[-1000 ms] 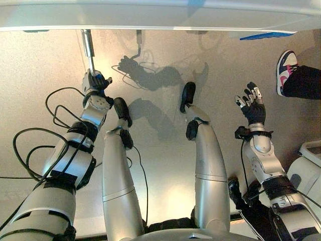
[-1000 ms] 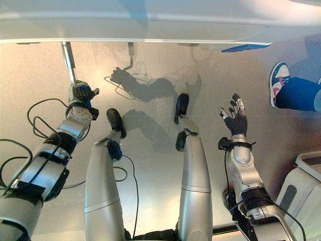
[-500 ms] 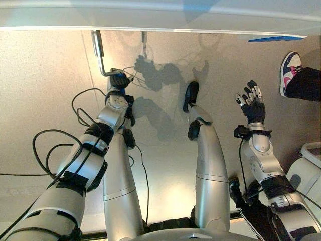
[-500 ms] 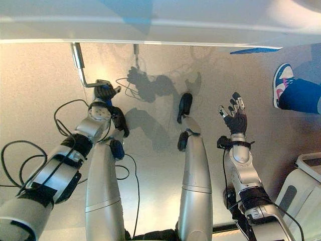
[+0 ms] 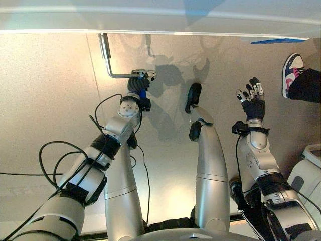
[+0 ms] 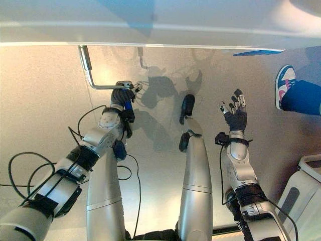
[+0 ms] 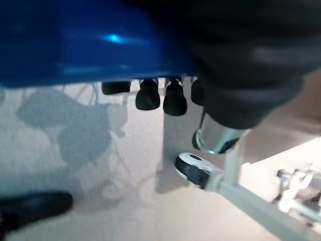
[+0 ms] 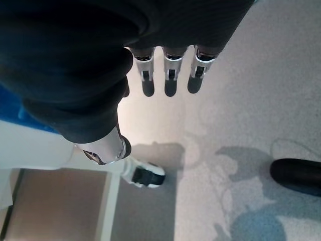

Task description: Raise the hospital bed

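The hospital bed's pale edge (image 5: 160, 20) runs across the far side of the floor. A bent metal crank (image 5: 107, 59) comes out from under it, and its arm lies sideways towards the robot's right. My left hand (image 5: 136, 84) is shut on the blue grip (image 7: 75, 40) at the crank's end, with its dark fingertips (image 7: 148, 98) curled under the grip. My right hand (image 5: 253, 100) hangs open above the floor at the right, fingers (image 8: 170, 75) straight and holding nothing.
A person's shoe and dark trouser leg (image 5: 296, 73) stand at the far right. White equipment (image 5: 312, 168) sits at the lower right. A caster wheel (image 7: 193, 169) on the bed frame is well beyond my left hand.
My left hand has swung the crank's grip up and to the right, so the crank arm has turned from pointing down at the floor to lying sideways. The right hand has barely moved.
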{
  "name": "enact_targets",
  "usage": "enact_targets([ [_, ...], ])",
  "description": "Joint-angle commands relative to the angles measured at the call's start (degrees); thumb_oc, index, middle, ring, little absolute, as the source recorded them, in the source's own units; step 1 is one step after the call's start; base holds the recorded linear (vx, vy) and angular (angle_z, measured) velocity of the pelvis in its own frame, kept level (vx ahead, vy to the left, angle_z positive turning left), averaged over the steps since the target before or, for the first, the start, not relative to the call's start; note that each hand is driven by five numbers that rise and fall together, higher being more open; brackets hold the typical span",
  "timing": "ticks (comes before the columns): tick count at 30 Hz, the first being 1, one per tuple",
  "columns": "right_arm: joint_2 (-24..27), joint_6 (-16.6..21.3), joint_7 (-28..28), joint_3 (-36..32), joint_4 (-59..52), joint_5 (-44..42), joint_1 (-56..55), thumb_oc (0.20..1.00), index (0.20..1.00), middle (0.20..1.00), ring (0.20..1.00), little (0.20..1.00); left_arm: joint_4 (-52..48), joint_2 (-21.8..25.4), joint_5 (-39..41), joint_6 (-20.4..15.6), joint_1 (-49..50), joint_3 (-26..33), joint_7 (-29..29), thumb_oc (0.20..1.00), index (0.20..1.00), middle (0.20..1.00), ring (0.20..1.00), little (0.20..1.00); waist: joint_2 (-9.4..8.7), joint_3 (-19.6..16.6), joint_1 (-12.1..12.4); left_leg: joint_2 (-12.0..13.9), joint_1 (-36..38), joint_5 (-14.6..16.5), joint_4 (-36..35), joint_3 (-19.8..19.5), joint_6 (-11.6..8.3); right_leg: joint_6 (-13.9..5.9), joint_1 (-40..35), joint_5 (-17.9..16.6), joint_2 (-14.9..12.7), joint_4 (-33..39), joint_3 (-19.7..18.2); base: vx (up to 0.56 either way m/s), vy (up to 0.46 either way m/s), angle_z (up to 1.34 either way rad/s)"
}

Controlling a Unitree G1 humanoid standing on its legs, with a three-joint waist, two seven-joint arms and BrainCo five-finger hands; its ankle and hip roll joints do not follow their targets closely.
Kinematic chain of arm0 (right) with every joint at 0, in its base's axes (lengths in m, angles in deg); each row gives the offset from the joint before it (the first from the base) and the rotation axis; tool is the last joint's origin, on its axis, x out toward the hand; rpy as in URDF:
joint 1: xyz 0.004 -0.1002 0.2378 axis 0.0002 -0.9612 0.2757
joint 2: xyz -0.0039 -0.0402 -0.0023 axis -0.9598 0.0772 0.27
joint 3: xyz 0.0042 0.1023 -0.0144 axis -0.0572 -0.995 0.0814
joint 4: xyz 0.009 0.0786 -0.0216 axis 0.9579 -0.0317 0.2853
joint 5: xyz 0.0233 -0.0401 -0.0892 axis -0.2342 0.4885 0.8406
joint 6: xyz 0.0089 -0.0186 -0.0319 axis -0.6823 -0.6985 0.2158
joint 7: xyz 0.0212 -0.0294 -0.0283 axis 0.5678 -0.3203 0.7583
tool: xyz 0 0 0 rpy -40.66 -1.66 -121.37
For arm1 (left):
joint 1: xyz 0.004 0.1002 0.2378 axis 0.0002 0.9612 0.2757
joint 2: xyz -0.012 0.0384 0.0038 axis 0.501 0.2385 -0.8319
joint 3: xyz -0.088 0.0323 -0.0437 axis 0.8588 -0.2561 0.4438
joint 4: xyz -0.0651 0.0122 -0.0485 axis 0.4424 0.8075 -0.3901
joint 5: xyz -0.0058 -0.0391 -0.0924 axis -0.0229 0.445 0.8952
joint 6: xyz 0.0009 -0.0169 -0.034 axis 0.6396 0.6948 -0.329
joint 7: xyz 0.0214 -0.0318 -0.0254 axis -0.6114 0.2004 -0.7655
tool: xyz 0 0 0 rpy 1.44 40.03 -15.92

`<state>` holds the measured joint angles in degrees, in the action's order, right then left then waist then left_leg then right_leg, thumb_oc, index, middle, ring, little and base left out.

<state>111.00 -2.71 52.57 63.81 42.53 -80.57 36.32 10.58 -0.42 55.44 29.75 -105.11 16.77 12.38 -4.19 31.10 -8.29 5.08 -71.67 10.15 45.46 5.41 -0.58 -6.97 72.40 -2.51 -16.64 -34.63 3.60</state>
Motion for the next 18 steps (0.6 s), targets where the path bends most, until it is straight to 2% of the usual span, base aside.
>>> enact_targets([
  [1,3.4,1.4,-1.6,-3.5,-3.7,1.0,-2.3,1.000,1.000,1.000,1.000,1.000,-12.1,-7.6,3.7,-5.2,-3.5,-4.6,6.6,0.200,0.200,0.200,0.200,0.200,3.29,-1.3,0.9,0.2,3.0,-2.9,-5.8,-2.7,-0.19,-1.89,-1.2,3.6,0.6,-4.7,1.1,0.00,0.000,0.00],
  [5,3.2,1.2,-1.8,-3.7,-3.2,1.2,-2.4,1.000,1.000,1.000,1.000,1.000,-16.7,-5.7,8.1,-5.4,-0.7,-4.0,7.9,0.200,0.200,0.200,0.200,0.200,3.79,-1.3,1.3,0.1,3.6,-3.1,-6.3,-2.7,-0.29,-1.90,-1.7,3.4,0.4,-4.3,1.1,0.00,0.000,0.00],
  [8,2.7,0.6,-1.3,-4.2,-3.0,1.8,-3.3,1.000,1.000,1.000,1.000,1.000,-24.6,-1.2,15.1,-5.5,4.4,-2.7,10.7,0.200,0.200,0.200,0.200,0.200,4.70,-1.3,2.2,-0.1,4.9,-3.7,-7.9,-2.7,-0.51,-2.05,-3.1,3.0,-0.2,-3.4,1.2,0.00,0.000,0.00],
  [18,2.7,0.4,0.5,-4.9,-2.2,2.7,-5.1,1.000,1.000,1.000,1.000,1.000,-35.7,8.0,23.6,-4.9,14.5,-0.1,15.9,0.200,0.200,0.200,0.200,0.200,5.95,-1.3,3.6,-0.8,8.0,-4.9,-11.1,-2.6,-0.58,-2.37,-6.1,2.1,-1.5,-1.5,1.5,-0.01,0.006,0.04],
])
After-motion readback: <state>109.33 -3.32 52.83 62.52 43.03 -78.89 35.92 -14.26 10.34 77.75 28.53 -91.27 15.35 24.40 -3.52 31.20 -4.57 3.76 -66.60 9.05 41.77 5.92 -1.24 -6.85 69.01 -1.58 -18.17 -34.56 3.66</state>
